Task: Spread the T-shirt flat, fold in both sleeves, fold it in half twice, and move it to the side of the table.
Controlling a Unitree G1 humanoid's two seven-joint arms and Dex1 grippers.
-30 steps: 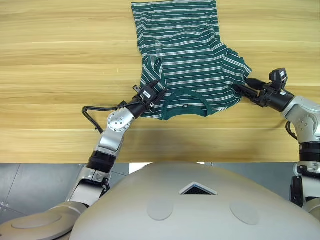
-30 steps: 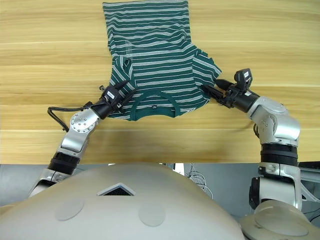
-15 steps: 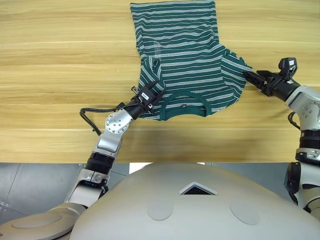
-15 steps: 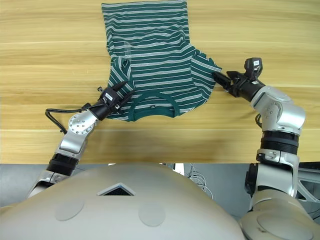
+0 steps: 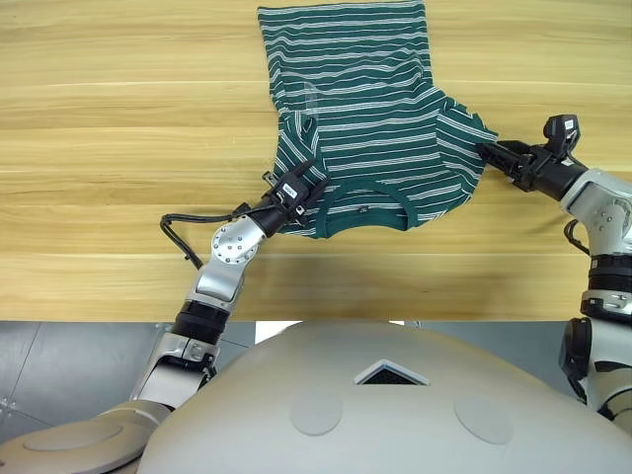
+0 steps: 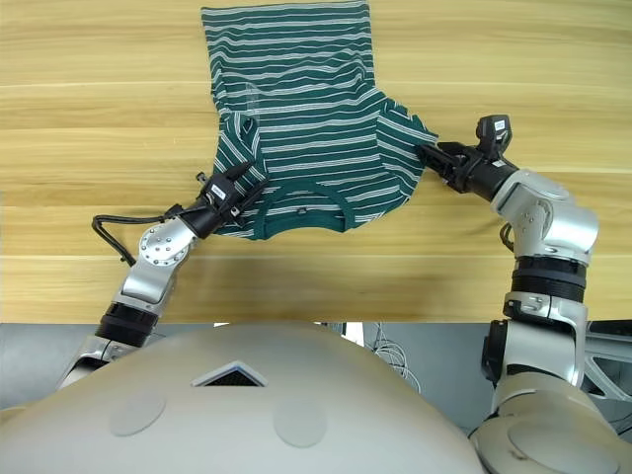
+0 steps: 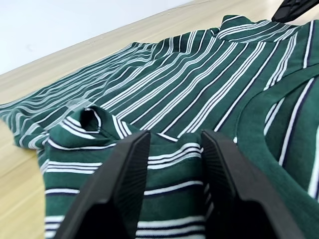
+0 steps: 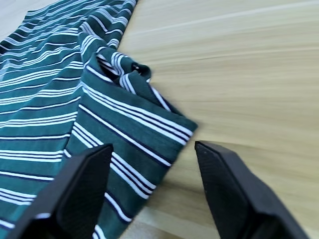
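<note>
Pale wooden table (image 5: 118, 118) stretching right across, planks running side to side, and on it the green striped T-shirt (image 5: 365, 109). It lies near the middle, collar (image 5: 367, 197) toward the robot, hem at the far edge. The body looks fairly flat, but both sleeves are rumpled: the left sleeve (image 5: 296, 133) is folded in over the body, and the right sleeve (image 5: 464, 123) is creased with its corner poking outward.

Down at the near left shoulder sits the left gripper (image 5: 301, 193), right on the cloth beside the collar. From the wrist camera its fingers (image 7: 124, 169) stand apart with a ridge of striped fabric humped between them, straddling rather than squeezing. Over on the other side, the right gripper (image 5: 497, 155) is just at the tip of the right sleeve, jaws part open and closing, the sleeve corner lying in the gap between them and not yet pinched.

This is soft, light knit. It will drape, stretch and drag along the wood rather than lift as one piece, and any tug at one point will wrinkle the rest. The best holds look to be the sleeve cuffs and the shoulder seams, taken at the edge through both layers, so the cloth pulls out taut. The only thing carrying anything here is the table, bearing the shirt. Folding in the sleeves seems to be the step in hand, with the left one already folded and the right still to do.
</note>
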